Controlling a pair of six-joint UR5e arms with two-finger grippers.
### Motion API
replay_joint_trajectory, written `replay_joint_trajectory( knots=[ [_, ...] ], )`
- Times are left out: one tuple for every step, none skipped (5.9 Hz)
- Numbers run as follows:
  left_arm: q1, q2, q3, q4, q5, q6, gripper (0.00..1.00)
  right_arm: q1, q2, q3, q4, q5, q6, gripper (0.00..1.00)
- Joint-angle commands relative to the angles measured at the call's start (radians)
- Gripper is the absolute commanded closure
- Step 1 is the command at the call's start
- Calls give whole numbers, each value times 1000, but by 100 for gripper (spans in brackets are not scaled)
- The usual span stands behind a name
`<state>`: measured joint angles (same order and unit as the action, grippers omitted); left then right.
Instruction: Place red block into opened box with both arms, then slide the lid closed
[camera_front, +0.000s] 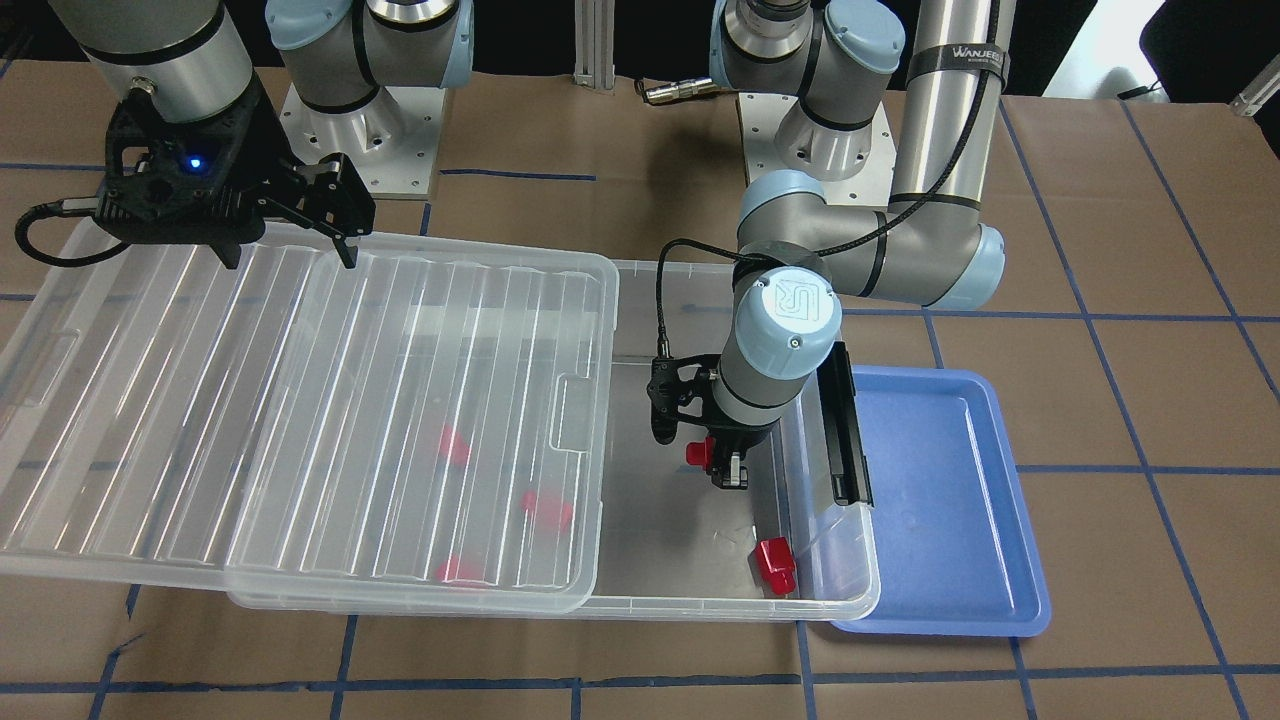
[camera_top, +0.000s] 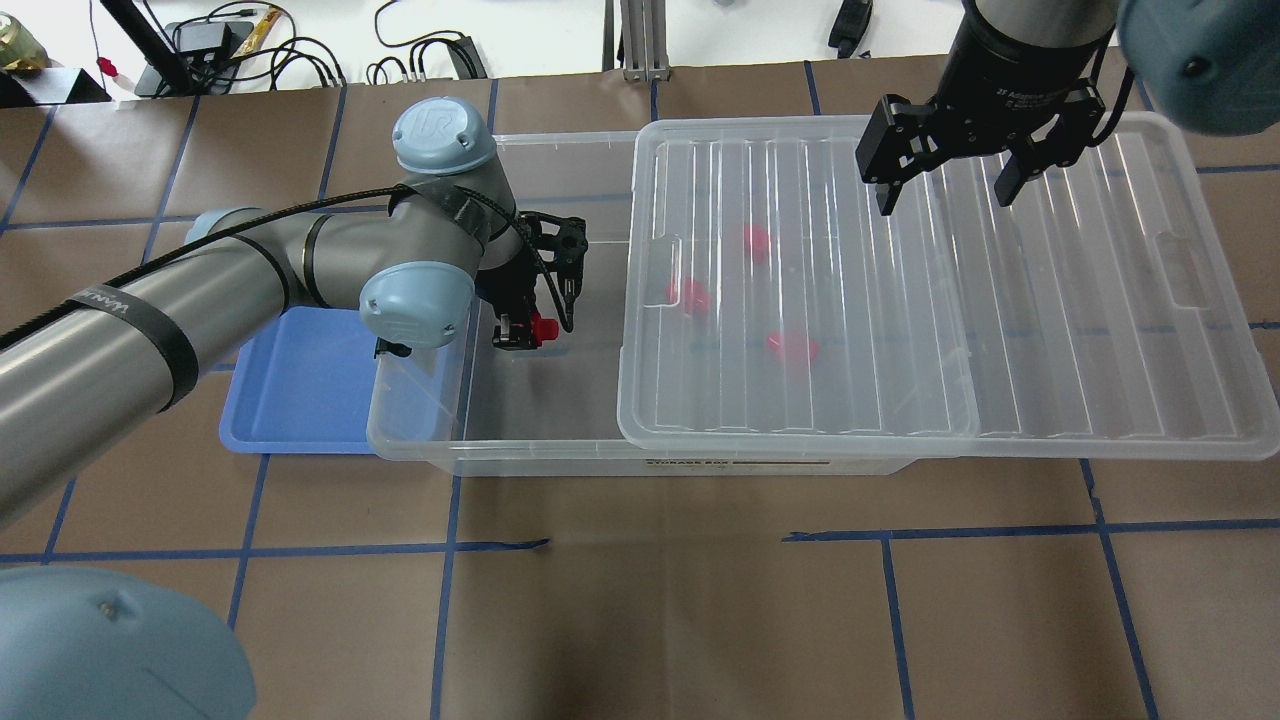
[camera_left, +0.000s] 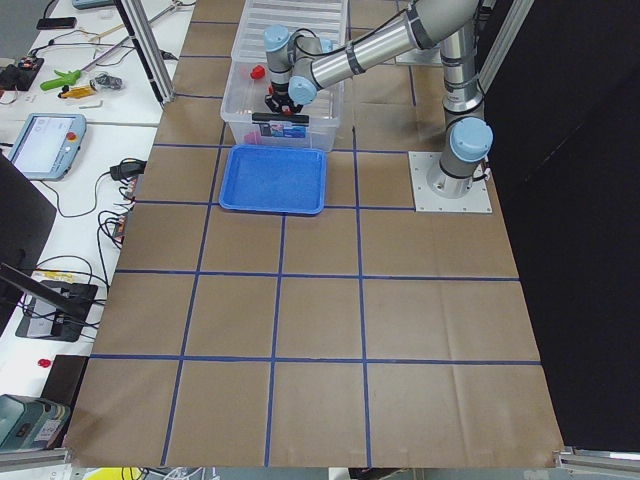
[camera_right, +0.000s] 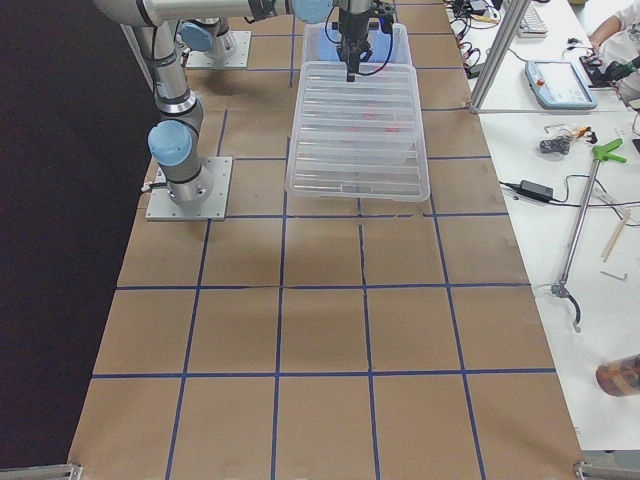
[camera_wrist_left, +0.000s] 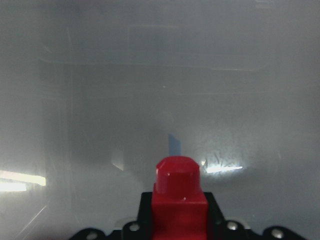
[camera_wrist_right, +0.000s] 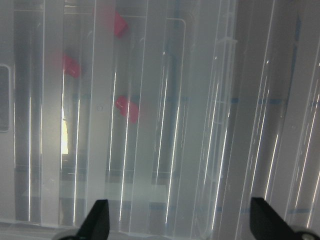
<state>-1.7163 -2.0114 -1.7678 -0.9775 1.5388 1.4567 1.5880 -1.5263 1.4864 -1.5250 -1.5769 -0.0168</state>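
Note:
The clear box (camera_top: 420, 440) lies across the table. Its ribbed lid (camera_top: 1050, 300) is slid toward my right and covers roughly half of it. My left gripper (camera_top: 528, 335) reaches down into the uncovered part, shut on a red block (camera_top: 543, 327). In the left wrist view that red block (camera_wrist_left: 178, 200) sticks out between the fingers, over the box floor. Three red blocks (camera_top: 757, 240) (camera_top: 690, 295) (camera_top: 793, 347) show through the lid. Another red block (camera_front: 775, 565) lies in the open part's corner. My right gripper (camera_top: 945, 195) hangs open high above the lid's middle, holding nothing.
A blue tray (camera_front: 950, 500) sits against the box's short end with the black latch bar (camera_front: 845, 420), partly under my left arm. Both arm bases (camera_front: 360, 130) stand behind the box. Brown paper with blue tape lines covers the table.

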Motion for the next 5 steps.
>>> replay_joint_trajectory(
  knots=[
    [0,-26,-2,25,0,1,70,0,2,2,0,0,0,0],
    [1,-26,-1,23,1,4,19,0,2,2,0,0,0,0],
    [1,-20,2,22,4,5,7,0,2,0,0,0,0,0],
    [1,-3,19,-3,3,4,6,-2,2,0,-1,0,0,0],
    [0,37,28,-44,1,8,6,-9,2,0,-4,-5,-2,0]
  ],
)
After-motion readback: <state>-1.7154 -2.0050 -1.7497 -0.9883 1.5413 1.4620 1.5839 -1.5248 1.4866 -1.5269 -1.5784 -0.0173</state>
